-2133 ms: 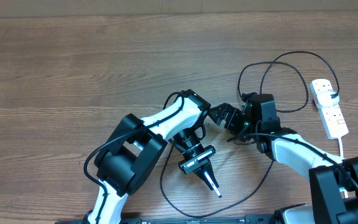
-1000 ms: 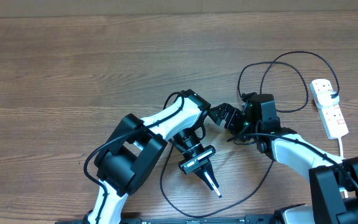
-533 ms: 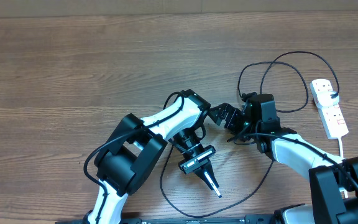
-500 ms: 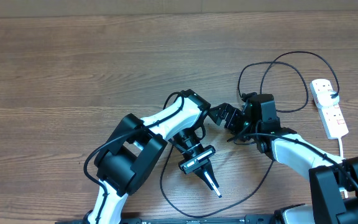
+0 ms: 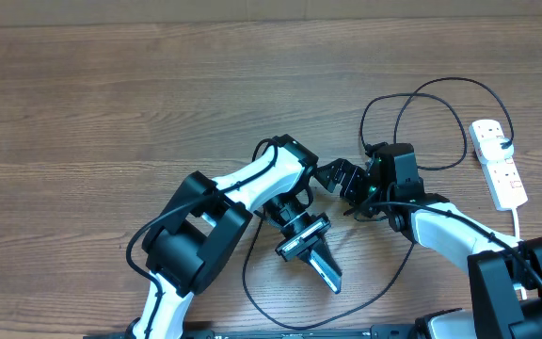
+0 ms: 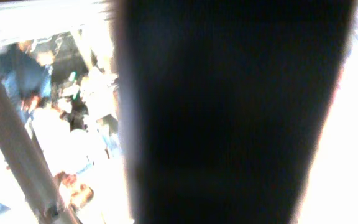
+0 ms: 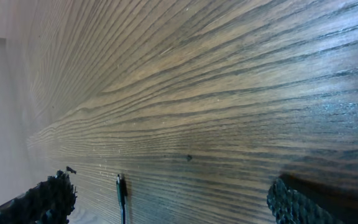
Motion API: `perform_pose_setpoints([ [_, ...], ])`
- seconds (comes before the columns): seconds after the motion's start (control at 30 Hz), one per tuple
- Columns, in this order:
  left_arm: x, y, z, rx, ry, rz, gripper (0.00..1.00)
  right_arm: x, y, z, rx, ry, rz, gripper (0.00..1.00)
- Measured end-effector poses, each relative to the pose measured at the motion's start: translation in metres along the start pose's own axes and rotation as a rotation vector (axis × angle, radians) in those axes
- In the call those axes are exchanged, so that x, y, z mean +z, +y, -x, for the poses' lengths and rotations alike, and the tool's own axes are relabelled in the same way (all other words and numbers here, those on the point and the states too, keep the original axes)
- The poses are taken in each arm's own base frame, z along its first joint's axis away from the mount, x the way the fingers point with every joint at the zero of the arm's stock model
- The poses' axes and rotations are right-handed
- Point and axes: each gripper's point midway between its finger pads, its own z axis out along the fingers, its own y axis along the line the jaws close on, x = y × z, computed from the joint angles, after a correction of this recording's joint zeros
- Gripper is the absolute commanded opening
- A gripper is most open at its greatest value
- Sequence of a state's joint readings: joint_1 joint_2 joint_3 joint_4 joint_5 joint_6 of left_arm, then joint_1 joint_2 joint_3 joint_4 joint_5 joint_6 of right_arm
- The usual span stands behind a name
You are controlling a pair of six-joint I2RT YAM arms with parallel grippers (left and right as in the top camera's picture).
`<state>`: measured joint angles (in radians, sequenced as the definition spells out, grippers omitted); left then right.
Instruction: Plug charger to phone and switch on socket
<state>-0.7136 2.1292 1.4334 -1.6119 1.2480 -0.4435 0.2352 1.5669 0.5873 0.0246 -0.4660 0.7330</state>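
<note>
1. Left of the phone, the left arm is reaching in from the near edge of the wooden table. The left gripper is pinching the phone by one end.
2. The phone is sticking out from those jaws, tilted, with a dark face showing in the overhead view. The left wrist view is giving a dark blur with the bright room beside it.
3. Just beyond the phone, and apart from it, the right gripper is hanging low over the table. Its fingers are standing spread wide in the right wrist view and are gripping nothing.
4. Between those spread fingers, the connector tip of the charger is lying on the wood, nearer one pad but clear of both. It is not touching the phone.
5. Right of the phone, the charger is looping in two arcs beyond the right arm, and another long curve of it is sweeping round the near side of the phone.
6. Far right of the phone, the socket is lying flat. A black plug is sitting in it, and its white cord is trailing toward the near edge.
</note>
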Motion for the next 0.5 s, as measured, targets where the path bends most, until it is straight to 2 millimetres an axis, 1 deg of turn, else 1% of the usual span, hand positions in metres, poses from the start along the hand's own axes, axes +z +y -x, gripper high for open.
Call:
perform_pose_setpoints([
  [0.13,-0.009,-0.021,0.014,0.217,-0.025,-0.099,0.04,0.0,0.0,0.0,0.001,-0.001,-0.002,1.0],
  [0.2,-0.017,-0.029,0.016,0.279,-0.031,-0.149,0.04,0.0,0.0,0.0,0.001,-0.001,-0.002,1.0],
  [0.3,-0.029,-0.036,0.017,0.302,-0.036,-0.208,0.04,0.0,0.0,0.003,0.005,-0.011,0.001,1.0],
  [0.4,-0.045,-0.038,0.025,0.327,-0.069,-0.246,0.04,-0.001,-0.001,0.007,0.02,-0.03,-0.002,1.0],
  [0.43,-0.058,-0.038,0.033,0.351,-0.108,-0.258,0.04,-0.001,-0.003,0.009,0.028,-0.036,-0.01,1.0],
  [0.47,-0.065,-0.037,0.036,0.361,-0.125,-0.265,0.04,-0.002,-0.003,0.009,0.029,-0.037,-0.012,1.0],
  [0.5,-0.077,-0.036,0.043,0.376,-0.159,-0.277,0.04,-0.001,-0.004,0.008,0.03,-0.035,-0.014,1.0],
])
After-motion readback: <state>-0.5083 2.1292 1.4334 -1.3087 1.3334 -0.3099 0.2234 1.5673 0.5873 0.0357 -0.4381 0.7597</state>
